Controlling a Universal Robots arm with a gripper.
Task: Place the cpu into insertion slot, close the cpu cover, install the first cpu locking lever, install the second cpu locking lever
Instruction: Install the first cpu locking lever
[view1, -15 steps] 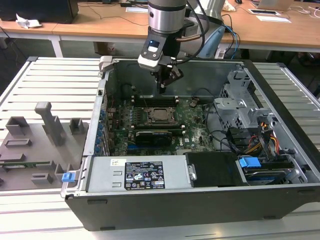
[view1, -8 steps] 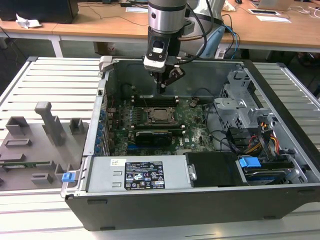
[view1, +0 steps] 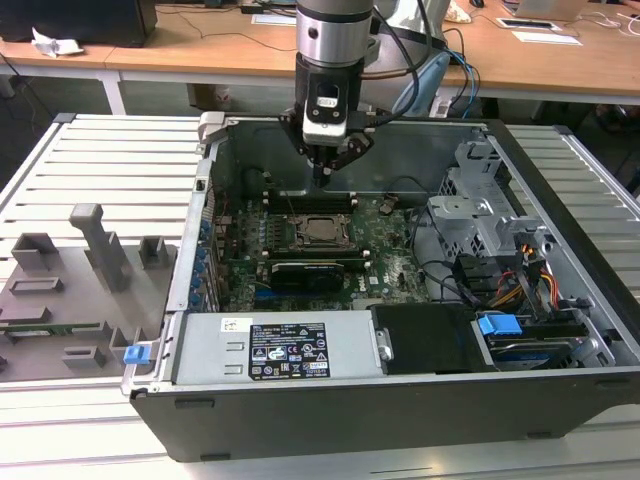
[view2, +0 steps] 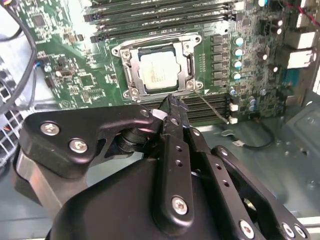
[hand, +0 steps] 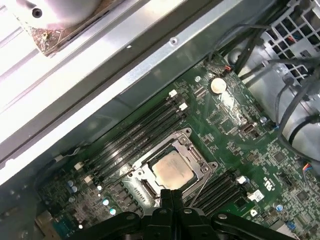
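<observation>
The cpu (view1: 318, 230) (view2: 159, 74) (hand: 171, 170) lies flat in the motherboard socket, its pale metal top showing. The cpu cover (view2: 131, 70) (hand: 192, 152) lies down around it, framing it with its square window. One thin wire lever (view2: 215, 107) slants out from a socket corner; another (view2: 155, 37) lies along the socket's edge. My gripper (view1: 322, 178) (view2: 170, 102) (hand: 172, 197) hangs well above the socket and the cpu. Its fingertips are pressed together with nothing between them.
The open case (view1: 560, 150) holds memory slots (hand: 140, 135) beside the socket and a long black card (view1: 315, 270). A power supply (view1: 280, 350) sits at the front, a drive cage (view1: 480, 200) and cables (view1: 530, 280) at the exterior view's right. Grey fixtures (view1: 90, 260) stand outside.
</observation>
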